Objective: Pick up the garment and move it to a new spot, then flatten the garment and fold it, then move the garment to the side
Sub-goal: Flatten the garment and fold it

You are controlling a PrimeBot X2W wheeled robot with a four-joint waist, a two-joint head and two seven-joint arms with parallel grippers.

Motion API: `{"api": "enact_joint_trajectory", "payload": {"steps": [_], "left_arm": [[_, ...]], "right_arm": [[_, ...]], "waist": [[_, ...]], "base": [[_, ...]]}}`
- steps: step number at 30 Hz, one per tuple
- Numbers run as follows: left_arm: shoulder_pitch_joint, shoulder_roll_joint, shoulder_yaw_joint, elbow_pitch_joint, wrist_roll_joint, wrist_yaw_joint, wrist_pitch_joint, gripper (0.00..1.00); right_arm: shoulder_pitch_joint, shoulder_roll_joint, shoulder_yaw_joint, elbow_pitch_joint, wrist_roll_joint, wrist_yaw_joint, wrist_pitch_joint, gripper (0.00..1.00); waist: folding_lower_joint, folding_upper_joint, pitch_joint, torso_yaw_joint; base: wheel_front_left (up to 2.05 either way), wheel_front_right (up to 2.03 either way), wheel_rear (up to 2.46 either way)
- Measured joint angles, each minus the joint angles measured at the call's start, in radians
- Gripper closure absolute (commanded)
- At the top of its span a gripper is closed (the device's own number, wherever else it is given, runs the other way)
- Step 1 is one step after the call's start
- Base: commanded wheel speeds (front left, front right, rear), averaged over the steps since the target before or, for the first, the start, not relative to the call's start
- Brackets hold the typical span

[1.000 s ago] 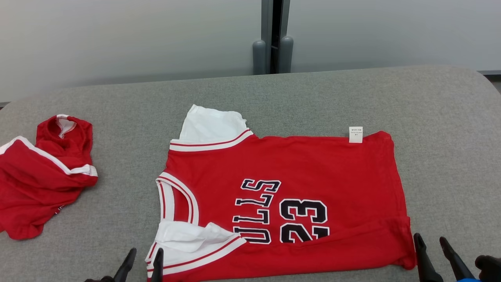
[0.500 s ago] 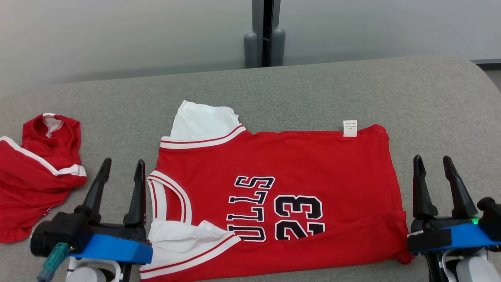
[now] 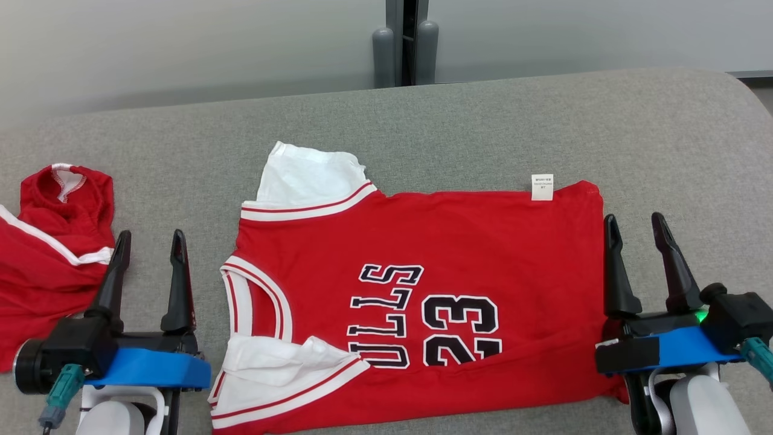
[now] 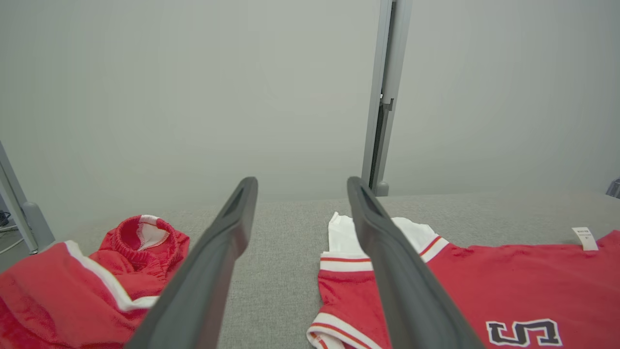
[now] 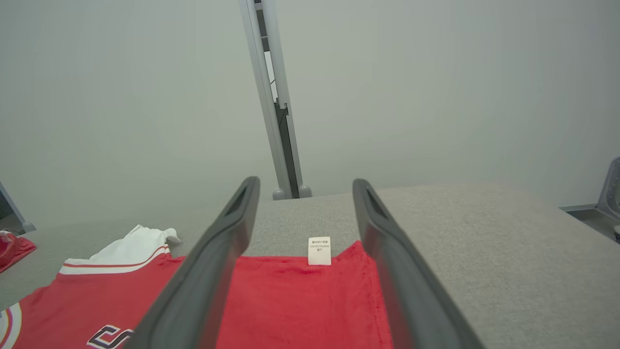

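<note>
Jersey [image 3: 459, 241] spread on table [image 3: 483, 121], left claw [image 3: 151, 234] gaping empty beside neckline, right claw [image 3: 635, 217] gaping empty at hem

Red shorts [image 3: 42, 272] lie crumpled at the left end of a grey cloth-covered table [image 3: 483, 121], running off the left edge of the head view. A white stripe crosses them, and the waistband gapes at their far end, showing white lining. The table's far corners are rounded. Beyond its far edge stands a pale grey wall [image 3: 181, 48], split by a dark upright post [image 3: 403, 36] with two rounded grey feet [image 3: 383, 57] at its base.
</note>
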Motion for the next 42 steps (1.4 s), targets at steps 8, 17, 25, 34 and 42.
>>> {"api": "enact_joint_trajectory", "payload": {"steps": [8,17,25,34,42], "left_arm": [[0.028,-0.044,0.059,0.049,0.045,-0.037,0.000,0.00],[0.012,-0.061,0.085,0.075,0.077,-0.069,0.000,0.00],[-0.293,0.015,0.019,0.204,0.066,-0.104,0.001,0.00],[-0.663,0.159,-0.234,0.402,-0.061,-0.106,0.145,0.00],[-0.823,0.258,-0.449,0.515,-0.191,-0.108,0.275,0.00]], "right_arm": [[0.046,0.017,-0.012,0.035,-0.024,0.000,0.000,0.00],[0.041,0.023,-0.028,0.050,-0.032,0.000,-0.002,0.00],[-0.133,-0.058,-0.043,0.155,-0.051,0.000,-0.002,0.00],[-0.350,-0.104,-0.028,0.194,-0.043,0.000,0.038,0.00],[-0.393,-0.101,-0.010,0.198,-0.039,0.000,0.031,0.00]], "waist": [[-0.0001,0.0000,-0.019,0.008],[-0.0001,0.0000,-0.015,0.007],[-0.0002,0.0000,0.049,-0.002],[-0.0001,0.0000,0.179,-0.044],[0.0000,0.0000,0.272,-0.093]], "base": [[0.00,0.00,0.00],[0.00,0.00,0.00],[0.00,0.00,0.00],[0.00,0.00,0.00],[0.00,0.00,0.00]]}}
